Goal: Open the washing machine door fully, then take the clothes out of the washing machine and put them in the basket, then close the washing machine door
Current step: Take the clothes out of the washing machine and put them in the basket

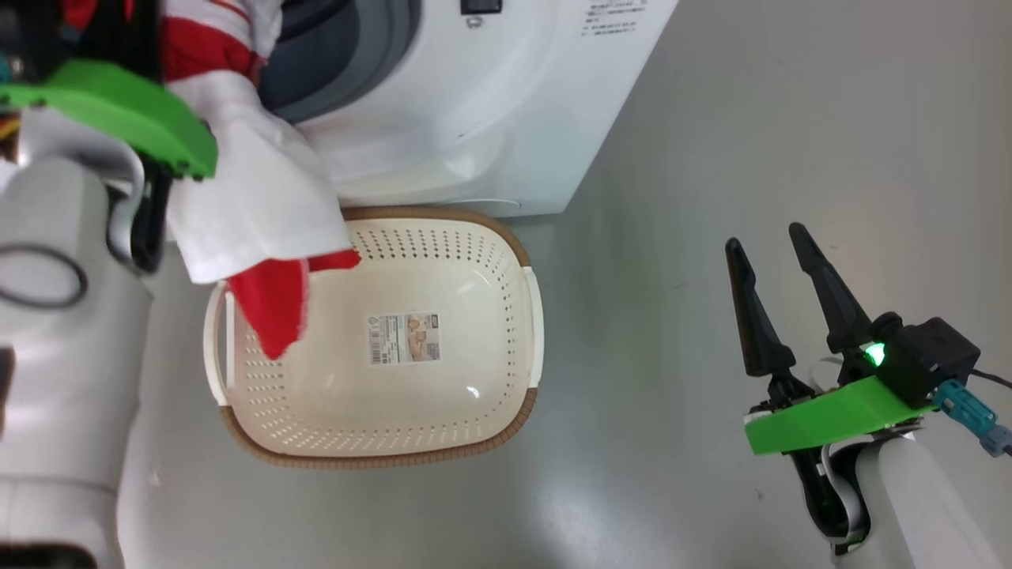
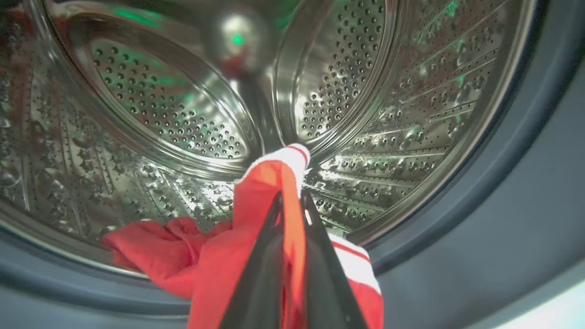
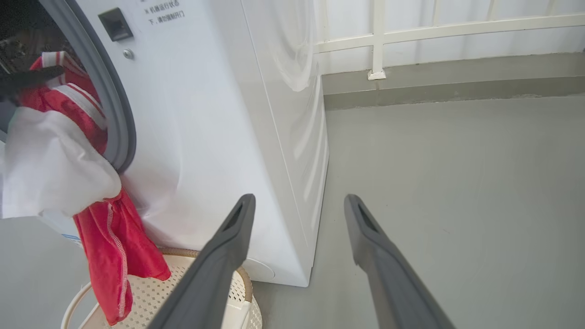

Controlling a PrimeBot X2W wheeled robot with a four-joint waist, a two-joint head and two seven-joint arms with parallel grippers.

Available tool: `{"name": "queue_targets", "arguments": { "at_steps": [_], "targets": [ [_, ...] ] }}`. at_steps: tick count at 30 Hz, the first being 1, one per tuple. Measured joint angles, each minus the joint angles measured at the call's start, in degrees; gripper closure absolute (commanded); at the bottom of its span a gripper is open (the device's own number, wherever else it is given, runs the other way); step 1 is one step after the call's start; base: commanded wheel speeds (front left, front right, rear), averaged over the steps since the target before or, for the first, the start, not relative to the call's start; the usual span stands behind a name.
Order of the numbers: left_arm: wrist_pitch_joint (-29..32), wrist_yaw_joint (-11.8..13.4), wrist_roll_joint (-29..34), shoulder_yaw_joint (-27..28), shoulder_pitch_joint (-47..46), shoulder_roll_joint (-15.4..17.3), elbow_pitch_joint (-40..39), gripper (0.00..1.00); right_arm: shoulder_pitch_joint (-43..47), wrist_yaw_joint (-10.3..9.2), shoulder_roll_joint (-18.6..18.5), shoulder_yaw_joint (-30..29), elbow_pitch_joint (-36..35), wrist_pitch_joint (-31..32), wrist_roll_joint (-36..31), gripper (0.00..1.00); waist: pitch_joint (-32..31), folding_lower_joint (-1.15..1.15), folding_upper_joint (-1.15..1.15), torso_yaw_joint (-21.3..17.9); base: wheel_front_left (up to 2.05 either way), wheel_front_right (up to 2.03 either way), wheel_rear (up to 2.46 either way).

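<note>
Left gripper (image 2: 290, 197) clamped on red white-trimmed jersey (image 2: 215, 265); carry until cloth below jaws hangs over cream perforated basket (image 1: 443, 269). Right gripper (image 1: 763, 235) spread, empty.

washing machine (image 1: 490, 118) casing glossy white; drum (image 2: 173, 114) inside it polished perforated steel. clothes (image 1: 273, 308) matt cloth. basket (image 1: 490, 261) by it: matt perforated plastic, paper label (image 1: 403, 338).

A grey floor (image 3: 457, 183) is seen below a low kerb (image 3: 434, 87); above the kerb, what may be a white railing (image 3: 377, 41) is mounted.
</note>
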Motion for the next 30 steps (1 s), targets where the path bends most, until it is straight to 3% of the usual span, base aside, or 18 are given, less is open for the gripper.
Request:
{"name": "queue_targets", "arguments": {
  "at_steps": [15, 30],
  "targets": [
    [-0.3, 0.3, 4.4, 12.3, 21.0, -4.1, -32.0, 1.0, 2.0, 0.0, 0.0, -0.7, 0.3, 0.0, -0.4, 0.0, -3.1, 0.0, 0.0, 2.1, 0.0, 0.0, 0.0],
    [-0.5, -0.7, 6.6, 16.4, 33.4, -8.3, -57.7, 1.0, 2.1, 0.0, 0.0, -0.7, 0.3, 0.0, -0.4, 0.0, -3.1, 0.0, 0.0, 2.8, 0.0, 0.0, 0.0]
  ]
}}
